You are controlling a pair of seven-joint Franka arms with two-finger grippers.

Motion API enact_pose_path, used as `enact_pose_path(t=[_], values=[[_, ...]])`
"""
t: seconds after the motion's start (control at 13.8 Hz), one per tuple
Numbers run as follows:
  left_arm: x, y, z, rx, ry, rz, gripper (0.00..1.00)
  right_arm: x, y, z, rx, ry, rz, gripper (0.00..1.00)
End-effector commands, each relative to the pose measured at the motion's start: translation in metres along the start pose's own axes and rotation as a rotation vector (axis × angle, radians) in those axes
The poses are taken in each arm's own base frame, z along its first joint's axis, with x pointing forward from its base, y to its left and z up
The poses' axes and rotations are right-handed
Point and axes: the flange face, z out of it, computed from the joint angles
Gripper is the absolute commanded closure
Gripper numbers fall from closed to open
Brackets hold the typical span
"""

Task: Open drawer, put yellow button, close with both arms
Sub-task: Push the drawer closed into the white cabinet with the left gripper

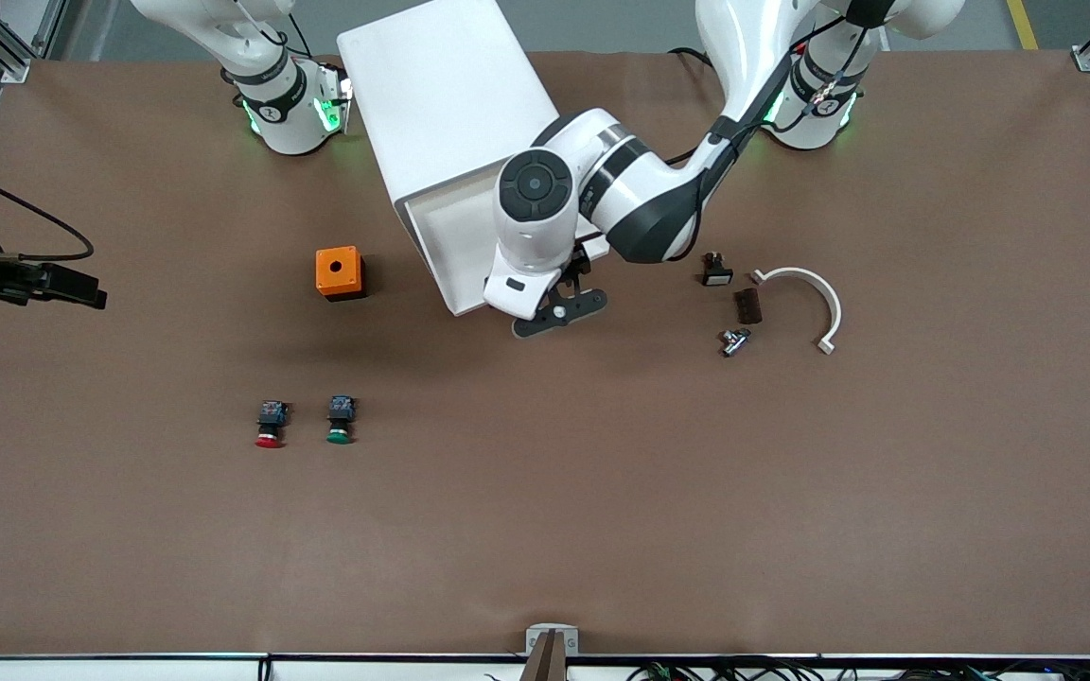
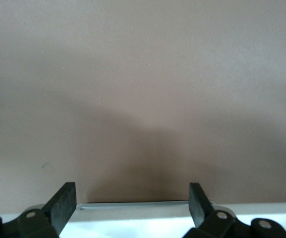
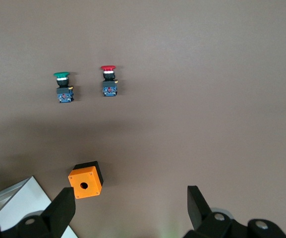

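Observation:
The white cabinet (image 1: 446,104) lies near the robots' bases. Its drawer (image 1: 431,265) sticks out toward the front camera. My left gripper (image 1: 559,310) is at the drawer's front end, open. In the left wrist view the drawer's white front edge (image 2: 133,206) lies between the two fingers of the left gripper (image 2: 133,198), close to their roots. My right gripper (image 3: 130,203) hangs open high over the table near the orange box (image 3: 85,182), holding nothing; it shows at the left edge of the front view. The yellow button is hidden or out of view.
An orange box (image 1: 340,272) with a round hole stands beside the drawer toward the right arm's end. A red-capped button (image 1: 270,424) and a green-capped one (image 1: 341,421) lie nearer the front camera. Small parts (image 1: 734,340) and a white curved piece (image 1: 830,294) lie toward the left arm's end.

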Motion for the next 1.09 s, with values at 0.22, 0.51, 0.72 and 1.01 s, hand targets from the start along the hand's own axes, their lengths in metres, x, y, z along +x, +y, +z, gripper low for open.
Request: enact_pose_path(t=[0.22, 0.51, 0.72, 1.01], values=[[-0.038, 0.004, 0.013, 0.032, 0.003, -0.006, 0.0, -0.003, -0.001, -0.007, -0.006, 0.006, -0.011, 0.0], [-0.068, 0.012, 0.02, 0.032, -0.046, -0.006, 0.0, -0.002, -0.001, -0.007, -0.004, 0.008, -0.003, 0.0], [-0.082, 0.017, 0.024, 0.025, -0.096, -0.009, 0.0, -0.002, -0.005, -0.012, -0.02, 0.017, -0.006, 0.0], [-0.096, 0.018, 0.032, 0.031, -0.183, -0.057, 0.0, -0.011, 0.015, -0.031, -0.002, 0.025, 0.027, 0.0]])
